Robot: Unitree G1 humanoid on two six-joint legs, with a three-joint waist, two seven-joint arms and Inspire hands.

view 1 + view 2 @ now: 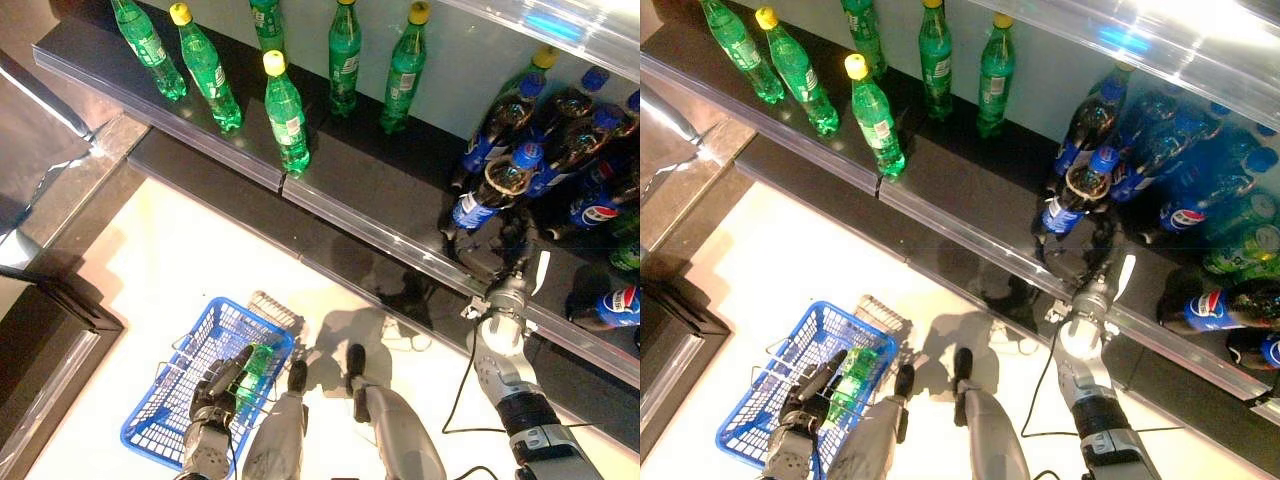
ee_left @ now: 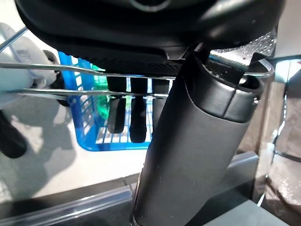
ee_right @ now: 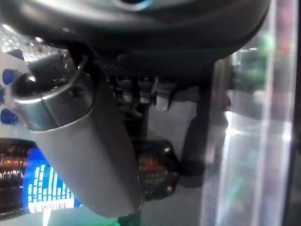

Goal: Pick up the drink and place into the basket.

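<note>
Shelf (image 1: 380, 205) crowded with cola bottles (image 1: 575, 150) — right hand (image 1: 510, 262) open before one (image 1: 490, 190); left hand (image 1: 215, 395) grips basket handle (image 2: 117, 80).

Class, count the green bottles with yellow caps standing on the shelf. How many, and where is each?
5: two at the left end, one forward near the shelf edge, two behind toward the middle. A sixth capless-looking one is cropped.

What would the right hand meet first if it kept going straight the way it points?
Most likely the dark cola bottle standing right ahead of the right hand on the shelf; their contact can't be judged.
</note>
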